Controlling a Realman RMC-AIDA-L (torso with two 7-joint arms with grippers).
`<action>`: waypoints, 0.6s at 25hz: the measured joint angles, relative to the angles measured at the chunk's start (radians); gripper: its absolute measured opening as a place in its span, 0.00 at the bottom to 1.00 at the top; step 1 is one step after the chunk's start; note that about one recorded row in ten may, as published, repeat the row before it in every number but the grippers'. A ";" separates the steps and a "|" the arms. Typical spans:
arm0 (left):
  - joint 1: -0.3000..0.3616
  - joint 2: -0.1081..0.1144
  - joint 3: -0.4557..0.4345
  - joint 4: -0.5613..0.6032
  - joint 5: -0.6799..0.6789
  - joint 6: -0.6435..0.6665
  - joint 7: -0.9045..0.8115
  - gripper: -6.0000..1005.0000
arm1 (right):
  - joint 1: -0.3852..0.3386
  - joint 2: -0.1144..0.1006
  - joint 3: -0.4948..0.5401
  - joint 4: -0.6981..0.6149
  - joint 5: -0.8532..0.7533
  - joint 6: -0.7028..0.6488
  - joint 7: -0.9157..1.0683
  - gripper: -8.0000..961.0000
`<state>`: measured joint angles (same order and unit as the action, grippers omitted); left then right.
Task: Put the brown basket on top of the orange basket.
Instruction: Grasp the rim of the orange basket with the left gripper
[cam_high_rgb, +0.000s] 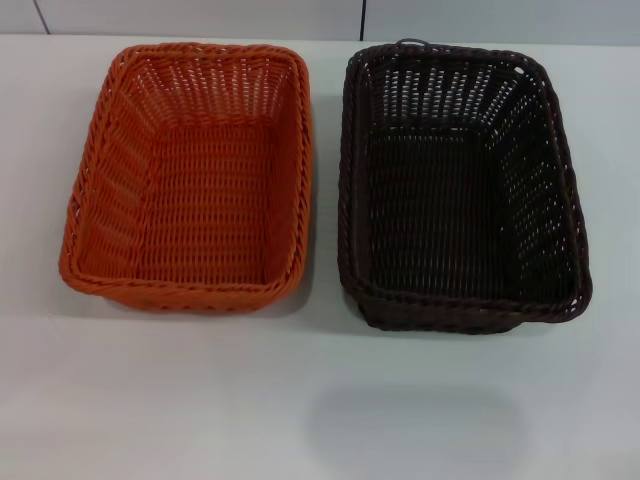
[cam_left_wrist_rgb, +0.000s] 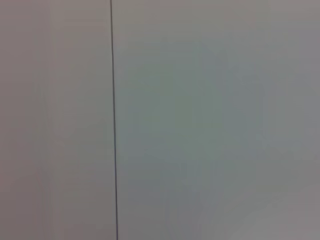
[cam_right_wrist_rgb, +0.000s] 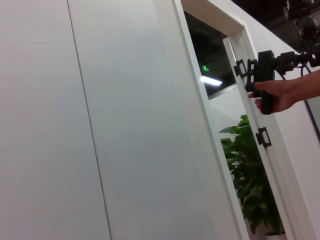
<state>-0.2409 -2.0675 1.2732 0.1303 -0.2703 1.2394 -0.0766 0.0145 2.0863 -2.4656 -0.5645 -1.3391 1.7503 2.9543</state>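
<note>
The orange basket (cam_high_rgb: 190, 175) stands empty on the white table (cam_high_rgb: 300, 400), left of centre in the head view. The brown basket (cam_high_rgb: 460, 185), dark and almost black, stands empty beside it on the right, a narrow gap between them. Both rest flat and upright with their long sides running away from me. Neither gripper shows in any view. The left wrist view shows only a pale wall panel with a thin dark seam (cam_left_wrist_rgb: 114, 120). The right wrist view shows a white wall and neither basket.
A wall with panel seams runs along the table's far edge (cam_high_rgb: 360, 20). In the right wrist view a person's hand (cam_right_wrist_rgb: 272, 95) holds a black device near a door frame, and a green plant (cam_right_wrist_rgb: 250, 175) stands below it.
</note>
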 joint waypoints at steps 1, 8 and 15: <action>0.000 0.000 0.000 0.000 0.000 0.000 0.000 0.83 | 0.000 0.000 -0.001 0.000 0.000 0.000 0.000 0.84; 0.002 0.000 -0.007 0.000 -0.005 -0.005 0.003 0.83 | 0.000 0.001 -0.005 -0.004 0.000 0.004 0.000 0.84; 0.001 0.000 -0.009 0.000 -0.004 -0.007 0.003 0.83 | 0.001 0.002 -0.006 -0.009 -0.004 0.005 0.000 0.84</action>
<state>-0.2401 -2.0678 1.2641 0.1304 -0.2747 1.2327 -0.0735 0.0159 2.0878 -2.4713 -0.5735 -1.3433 1.7549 2.9543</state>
